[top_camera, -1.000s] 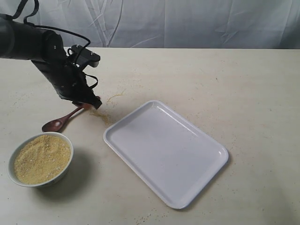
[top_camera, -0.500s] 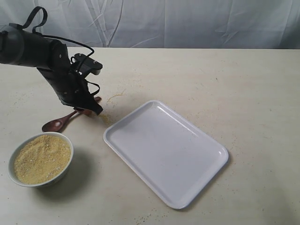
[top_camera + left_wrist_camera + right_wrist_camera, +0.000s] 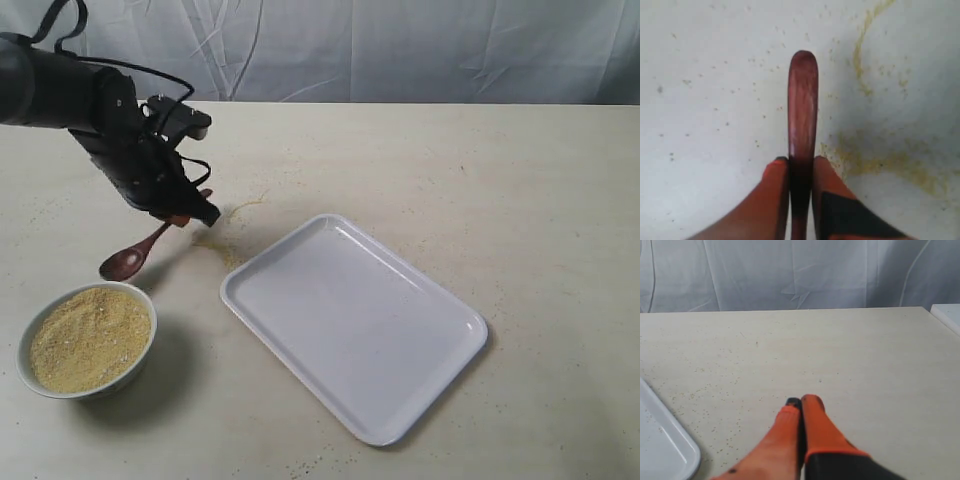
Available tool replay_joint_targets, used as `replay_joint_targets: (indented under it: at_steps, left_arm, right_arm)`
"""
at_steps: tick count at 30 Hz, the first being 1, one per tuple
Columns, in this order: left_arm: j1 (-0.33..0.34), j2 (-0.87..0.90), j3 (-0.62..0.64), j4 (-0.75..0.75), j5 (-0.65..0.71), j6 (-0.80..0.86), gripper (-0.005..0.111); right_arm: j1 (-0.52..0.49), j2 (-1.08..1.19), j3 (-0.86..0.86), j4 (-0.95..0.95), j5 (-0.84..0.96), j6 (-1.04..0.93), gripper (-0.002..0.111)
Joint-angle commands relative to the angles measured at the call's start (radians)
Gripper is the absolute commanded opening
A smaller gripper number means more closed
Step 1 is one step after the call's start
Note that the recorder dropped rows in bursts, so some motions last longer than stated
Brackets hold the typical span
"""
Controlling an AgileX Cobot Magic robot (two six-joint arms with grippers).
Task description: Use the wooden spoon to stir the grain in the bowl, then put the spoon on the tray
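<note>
The dark reddish-brown wooden spoon (image 3: 130, 259) hangs tilted just above the table, its oval bowl low and to the left. My left gripper (image 3: 190, 213) is shut on its handle (image 3: 802, 115), whose end sticks out past the orange fingers (image 3: 777, 172). The small white bowl (image 3: 20, 345) stands at the front left, full of pale yellow grain (image 3: 88, 338), a short way below the spoon. The white tray (image 3: 355, 325) lies empty in the middle. My right gripper (image 3: 801, 401) is shut on nothing, hovering over bare table; it does not show in the exterior view.
Spilled grain (image 3: 228, 245) lies scattered between the spoon and the tray's near corner, also seen as a yellow smear (image 3: 890, 162) under the left gripper. A corner of the tray (image 3: 665, 445) shows in the right wrist view. A grey cloth backdrop (image 3: 400, 50) hangs behind the table.
My left gripper has closed on the spoon handle and risen slightly, lifting the spoon; its bowl has shifted a little to the right. The right arm looks unchanged.
</note>
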Motion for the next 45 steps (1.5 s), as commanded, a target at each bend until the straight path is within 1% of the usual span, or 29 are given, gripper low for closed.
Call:
replay_joint_targets:
  at_steps: [1, 4, 8, 11, 13, 14, 15, 16, 17, 18, 19, 20, 21, 23, 25, 29, 31, 36, 38, 41, 45]
  left_arm:
    - [0.001, -0.137, -0.006, 0.055, -0.021, -0.163, 0.0]
    - [0.034, -0.227, -0.004, 0.057, -0.037, -0.35, 0.0]
    - [0.1, -0.325, 0.044, 0.005, -0.036, -0.401, 0.0]
    - [0.166, -0.424, 0.126, -0.088, -0.066, -0.406, 0.0]
    - [0.211, -0.498, 0.205, -0.186, -0.109, -0.406, 0.0]
    - [0.242, -0.569, 0.283, -0.279, -0.141, -0.406, 0.0]
    - [0.252, -0.594, 0.314, -0.305, -0.153, -0.406, 0.0]
    - [0.257, -0.653, 0.388, -0.354, -0.183, -0.406, 0.0]
    - [0.257, -0.674, 0.415, -0.368, -0.196, -0.406, 0.0]
    - [0.257, -0.722, 0.48, -0.42, -0.216, -0.406, 0.0]
    - [0.257, -0.742, 0.509, -0.445, -0.22, -0.406, 0.0]
    - [0.257, -0.779, 0.566, -0.512, -0.238, -0.406, 0.0]
    - [0.257, -0.791, 0.589, -0.549, -0.248, -0.406, 0.0]
    - [0.257, -0.829, 0.7, -0.71, -0.312, -0.422, 0.0]
    - [0.257, -0.838, 0.774, -0.777, -0.359, -0.422, 0.0]
    - [0.257, -0.838, 0.9, -0.827, -0.483, -0.422, 0.0]
    - [0.257, -0.838, 0.922, -0.832, -0.493, -0.422, 0.0]
    - [0.257, -0.838, 0.927, -0.834, -0.479, -0.422, 0.0]
    - [0.257, -0.838, 0.927, -0.834, -0.481, -0.422, 0.003]
    - [0.257, -0.838, 0.927, -0.83, -0.489, -0.422, 0.014]
    - [0.257, -0.838, 0.927, -0.807, -0.5, -0.422, 0.037]
  right_arm:
    - [0.003, -0.007, 0.002, 0.0, -0.013, -0.002, 0.0]
    - [0.003, -0.007, 0.002, 0.0, -0.013, -0.002, 0.0]
    - [0.003, -0.007, 0.002, 0.0, -0.013, -0.002, 0.0]
    - [0.003, -0.007, 0.002, 0.0, -0.013, -0.002, 0.0]
    - [0.003, -0.007, 0.002, 0.0, -0.013, -0.002, 0.0]
    - [0.003, -0.007, 0.002, 0.0, -0.013, -0.002, 0.0]
    - [0.003, -0.007, 0.002, 0.0, -0.013, -0.002, 0.0]
    - [0.003, -0.007, 0.002, 0.0, -0.013, -0.002, 0.0]
    - [0.003, -0.007, 0.002, 0.0, -0.013, -0.002, 0.0]
    - [0.003, -0.007, 0.002, 0.0, -0.013, -0.002, 0.0]
    - [0.003, -0.007, 0.002, 0.0, -0.013, -0.002, 0.0]
    - [0.003, -0.007, 0.002, 0.0, -0.013, -0.002, 0.0]
    - [0.003, -0.007, 0.002, 0.0, -0.013, -0.002, 0.0]
    - [0.003, -0.007, 0.002, 0.0, -0.013, -0.002, 0.0]
    - [0.003, -0.007, 0.002, 0.0, -0.013, -0.002, 0.0]
    - [0.003, -0.007, 0.002, 0.0, -0.013, -0.002, 0.0]
    - [0.003, -0.007, 0.002, 0.0, -0.013, -0.002, 0.0]
    - [0.003, -0.007, 0.002, 0.0, -0.013, -0.002, 0.0]
    - [0.003, -0.007, 0.002, 0.0, -0.013, -0.002, 0.0]
    - [0.003, -0.007, 0.002, 0.0, -0.013, -0.002, 0.0]
    - [0.003, -0.007, 0.002, 0.0, -0.013, -0.002, 0.0]
